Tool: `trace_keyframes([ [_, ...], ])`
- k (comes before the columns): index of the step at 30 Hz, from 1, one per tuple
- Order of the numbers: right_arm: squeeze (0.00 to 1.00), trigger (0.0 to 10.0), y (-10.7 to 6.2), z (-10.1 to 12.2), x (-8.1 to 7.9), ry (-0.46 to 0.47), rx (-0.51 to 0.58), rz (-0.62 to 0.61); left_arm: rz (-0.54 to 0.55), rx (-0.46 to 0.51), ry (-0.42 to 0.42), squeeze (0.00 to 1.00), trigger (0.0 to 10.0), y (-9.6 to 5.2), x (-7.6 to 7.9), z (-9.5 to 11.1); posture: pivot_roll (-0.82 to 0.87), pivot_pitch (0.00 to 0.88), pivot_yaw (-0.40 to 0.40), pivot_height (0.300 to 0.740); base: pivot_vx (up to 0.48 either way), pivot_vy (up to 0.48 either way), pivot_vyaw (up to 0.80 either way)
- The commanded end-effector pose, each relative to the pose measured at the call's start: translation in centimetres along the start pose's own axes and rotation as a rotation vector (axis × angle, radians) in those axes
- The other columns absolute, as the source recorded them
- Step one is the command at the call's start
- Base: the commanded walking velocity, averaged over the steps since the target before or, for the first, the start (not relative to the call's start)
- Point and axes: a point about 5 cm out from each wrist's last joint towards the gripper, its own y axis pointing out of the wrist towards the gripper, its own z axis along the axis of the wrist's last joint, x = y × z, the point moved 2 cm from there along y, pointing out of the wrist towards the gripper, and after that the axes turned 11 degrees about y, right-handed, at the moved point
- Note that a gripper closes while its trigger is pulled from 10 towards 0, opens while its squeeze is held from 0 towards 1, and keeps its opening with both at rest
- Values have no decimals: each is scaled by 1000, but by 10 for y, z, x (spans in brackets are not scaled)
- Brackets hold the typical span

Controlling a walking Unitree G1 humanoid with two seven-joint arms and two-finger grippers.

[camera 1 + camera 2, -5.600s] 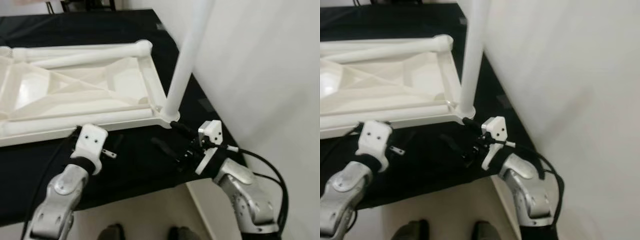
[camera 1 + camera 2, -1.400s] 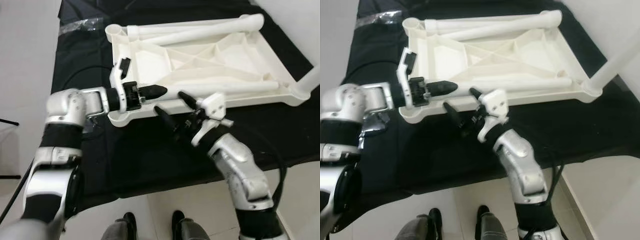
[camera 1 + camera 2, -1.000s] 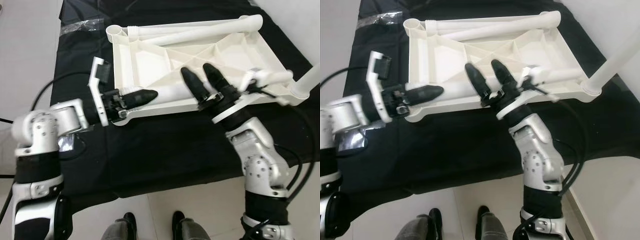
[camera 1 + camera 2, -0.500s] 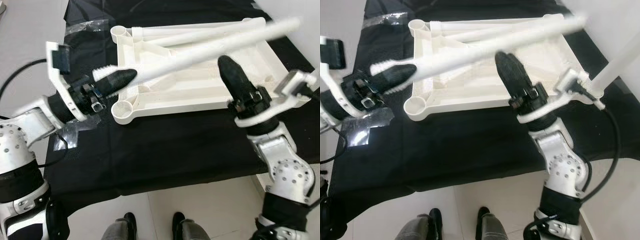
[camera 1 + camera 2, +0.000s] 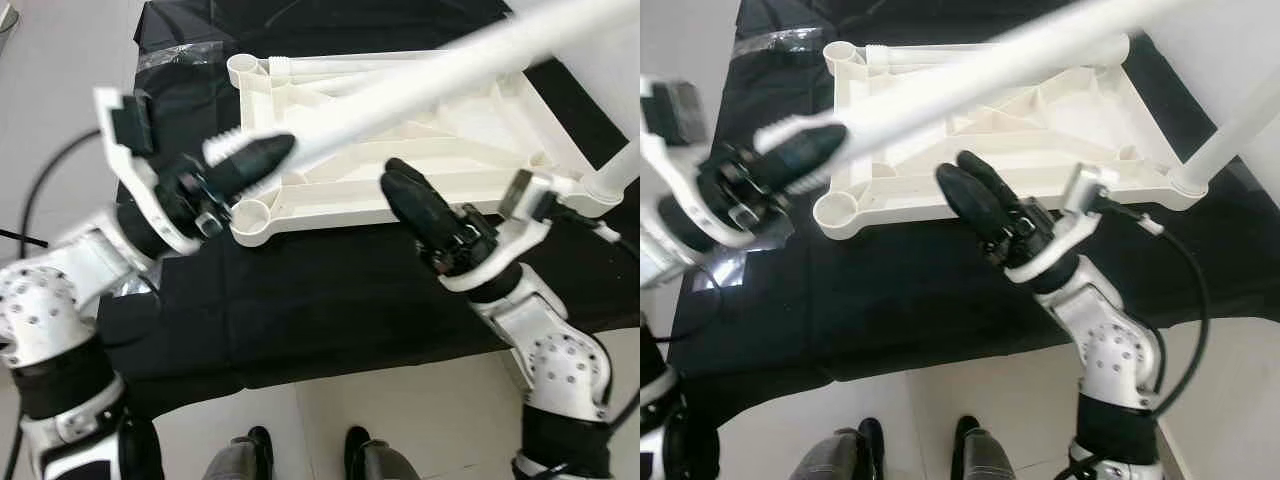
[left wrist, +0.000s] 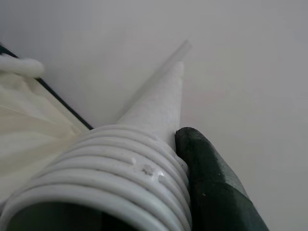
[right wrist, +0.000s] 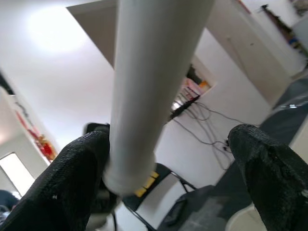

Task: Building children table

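Observation:
An upturned white children's tabletop [image 5: 300, 205] lies on a black cloth. My left gripper [image 5: 268, 156] is shut on a loose white table leg [image 5: 430, 75] just behind its threaded end [image 6: 120, 187]. It holds the leg slanted in the air over the tabletop. The threads hover above the near left corner socket [image 5: 250, 212]. My right gripper [image 5: 402, 188] is open under the leg's middle, by the tabletop's front edge. In the right wrist view the leg [image 7: 154, 72] passes between the two fingers [image 7: 269, 159]. Another leg [image 5: 618, 172] stands upright in the near right corner.
A further leg [image 5: 340, 65] lies along the tabletop's far edge. The black cloth [image 5: 330, 300] covers a low surface, with pale floor [image 5: 60, 90] on the left and in front. Crumpled plastic [image 5: 175, 55] lies at the far left. My feet [image 5: 250, 450] show below.
My left gripper has carried the leg's threaded end to the right, closer to the corner socket. My right gripper has risen and moved left beneath the leg.

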Motion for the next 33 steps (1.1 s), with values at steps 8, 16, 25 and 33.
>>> trace_keyframes([
  [8,0,10000,19,-1,-8,17,-12,105,-50,34,-84,0,0,9,10,-13,27,261,-57,740,0,0,0],
  [16,0,10000,34,0,-9,9,12,142,-75,21,-131,0,0,13,16,-26,28,258,-56,740,0,0,0],
  [25,0,10000,50,6,-8,3,49,179,-70,4,-164,0,0,17,21,-38,37,255,-56,740,0,0,0],
  [33,0,0,58,0,-15,35,56,242,-62,14,-172,0,0,19,21,-39,40,253,-58,740,0,0,0],
])
